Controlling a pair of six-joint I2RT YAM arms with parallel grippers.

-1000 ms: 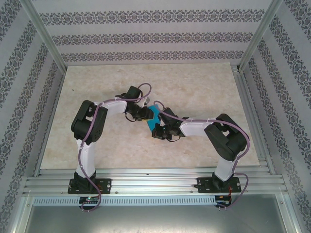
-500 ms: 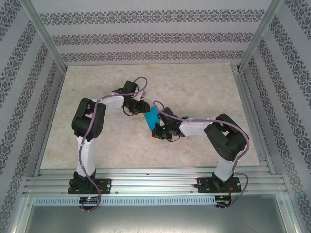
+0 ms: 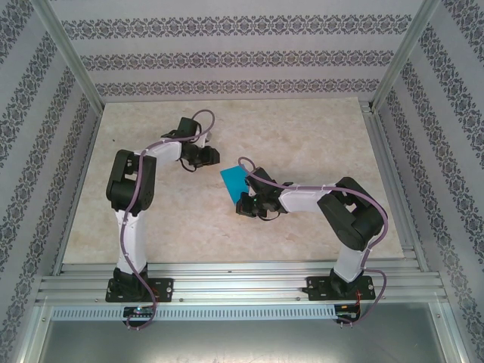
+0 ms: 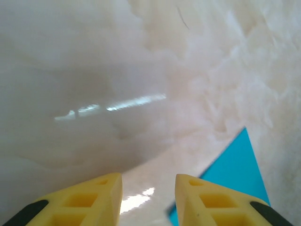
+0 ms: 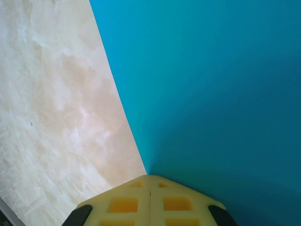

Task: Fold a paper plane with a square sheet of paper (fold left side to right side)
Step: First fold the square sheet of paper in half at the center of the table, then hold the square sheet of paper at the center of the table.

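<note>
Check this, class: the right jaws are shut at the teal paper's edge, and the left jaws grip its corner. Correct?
No. The left wrist view shows the left jaws apart and empty, the teal paper beside them. The rest holds.

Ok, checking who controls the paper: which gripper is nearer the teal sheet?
Right. The right gripper, shut, is at the near end of the teal sheet; the left gripper, open, sits apart off its far-left side.

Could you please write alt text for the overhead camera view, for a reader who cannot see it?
A teal sheet of paper lies near the middle of a pale marbled table, with the right arm's claw at its near end. The left arm's claw is apart from the paper, just beyond its far left corner.
</note>
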